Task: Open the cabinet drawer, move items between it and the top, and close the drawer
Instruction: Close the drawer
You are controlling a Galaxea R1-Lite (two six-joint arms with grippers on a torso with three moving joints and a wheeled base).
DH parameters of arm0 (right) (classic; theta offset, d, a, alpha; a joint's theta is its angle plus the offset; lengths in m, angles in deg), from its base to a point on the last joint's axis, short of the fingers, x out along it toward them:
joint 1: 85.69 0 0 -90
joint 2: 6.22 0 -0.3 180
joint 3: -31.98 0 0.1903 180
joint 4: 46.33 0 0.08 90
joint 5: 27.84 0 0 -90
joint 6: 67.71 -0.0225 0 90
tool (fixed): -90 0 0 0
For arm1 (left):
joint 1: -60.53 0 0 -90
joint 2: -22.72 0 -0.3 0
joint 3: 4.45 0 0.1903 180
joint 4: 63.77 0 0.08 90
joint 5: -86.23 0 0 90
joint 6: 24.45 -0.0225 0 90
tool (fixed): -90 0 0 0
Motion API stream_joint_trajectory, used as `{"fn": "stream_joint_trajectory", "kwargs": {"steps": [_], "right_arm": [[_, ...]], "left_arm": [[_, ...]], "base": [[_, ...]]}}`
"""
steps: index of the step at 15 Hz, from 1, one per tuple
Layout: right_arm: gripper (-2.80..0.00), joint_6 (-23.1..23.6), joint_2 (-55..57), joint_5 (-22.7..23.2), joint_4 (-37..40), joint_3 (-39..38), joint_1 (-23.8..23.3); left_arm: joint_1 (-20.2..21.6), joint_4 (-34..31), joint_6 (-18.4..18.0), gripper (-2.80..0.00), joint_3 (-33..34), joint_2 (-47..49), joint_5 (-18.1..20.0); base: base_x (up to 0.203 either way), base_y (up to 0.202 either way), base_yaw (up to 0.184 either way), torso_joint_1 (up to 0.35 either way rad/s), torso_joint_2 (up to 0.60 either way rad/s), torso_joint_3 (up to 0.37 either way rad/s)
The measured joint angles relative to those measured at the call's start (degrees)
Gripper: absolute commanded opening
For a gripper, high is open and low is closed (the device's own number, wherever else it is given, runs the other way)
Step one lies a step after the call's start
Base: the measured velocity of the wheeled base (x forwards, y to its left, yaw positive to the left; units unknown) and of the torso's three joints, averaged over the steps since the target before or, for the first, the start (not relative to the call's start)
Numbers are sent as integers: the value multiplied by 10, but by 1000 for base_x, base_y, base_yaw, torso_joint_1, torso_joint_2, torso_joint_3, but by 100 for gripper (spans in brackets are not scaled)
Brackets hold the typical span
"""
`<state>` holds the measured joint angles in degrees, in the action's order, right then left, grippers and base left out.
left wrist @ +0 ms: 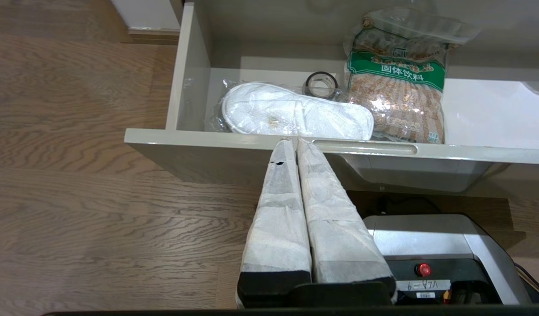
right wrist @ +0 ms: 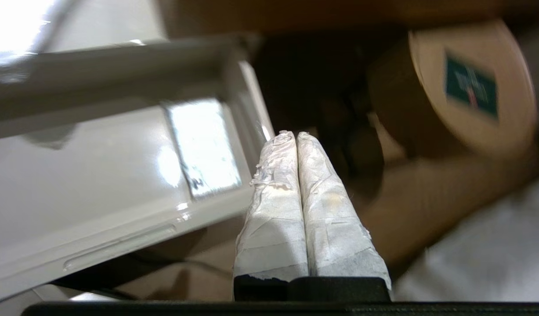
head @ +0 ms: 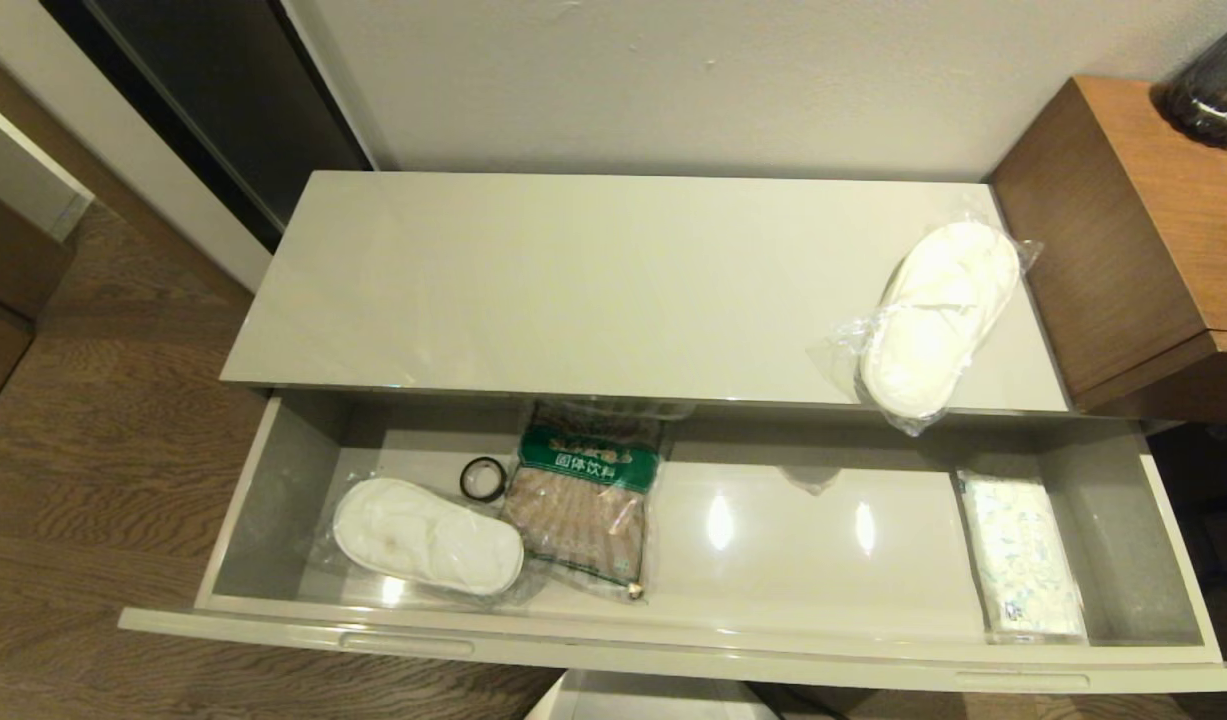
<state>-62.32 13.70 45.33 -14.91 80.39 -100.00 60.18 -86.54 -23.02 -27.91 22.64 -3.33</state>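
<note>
The drawer (head: 673,640) stood open. It held one bagged white slipper pair (head: 428,536), a black tape roll (head: 483,478) and a flat white packet (head: 1023,560); another slipper pair (head: 938,315) lay on the cream top (head: 573,280).

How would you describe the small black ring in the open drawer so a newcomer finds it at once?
Start at the pulled-out drawer below the glossy cabinet top and look toward its left end. Between the bagged white slippers and the brown bag with green label lies the black tape roll. It is the only small, dark, hollow ring there.
</note>
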Motion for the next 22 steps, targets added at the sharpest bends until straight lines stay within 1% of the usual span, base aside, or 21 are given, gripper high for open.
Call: {"fn": "stream_joint_trajectory", "kwargs": {"steps": [1,2,4,6,7,8,12,14,16,17,20,22], "right_arm": [[-280,39,-12,41,-36,-18,-10],[-280,72,-22,58,-75,-37,-16],[-280,130,-33,63,-178,-85,-13],[-280,177,-37,63,-276,-132,-2],[-280,187,-38,62,-304,-149,3],[-280,188,-39,61,-309,-160,5],[-280,181,-35,69,-264,-165,16],[-280,159,-30,105,-188,-151,18],[-280,148,-28,167,-100,-143,19],[-280,147,-27,191,-65,-141,19],[-280,145,-23,219,15,-144,19],[-280,135,-20,227,43,-156,18]], "left_arm": [[0,0,0,-280,0,0,0],[0,0,0,-280,0,0,0],[1,0,0,-280,0,0,0],[0,0,0,-280,0,0,0],[0,0,0,-280,0,0,0],[0,0,0,-280,0,0,0],[0,0,0,-280,0,0,0],[0,0,0,-280,0,0,0],[0,0,0,-280,0,0,0],[0,0,0,-280,0,0,0],[0,0,0,-280,0,0,0],[0,0,0,-280,0,0,0]], "base": [[0,0,0,0,0,0],[0,0,0,0,0,0],[0,0,0,0,0,0],[0,0,0,0,0,0],[0,0,0,0,0,0],[0,0,0,0,0,0],[0,0,0,0,0,0],[0,0,0,0,0,0],[0,0,0,0,0,0],[0,0,0,0,0,0],[0,0,0,0,0,0],[0,0,0,0,0,0]]}}
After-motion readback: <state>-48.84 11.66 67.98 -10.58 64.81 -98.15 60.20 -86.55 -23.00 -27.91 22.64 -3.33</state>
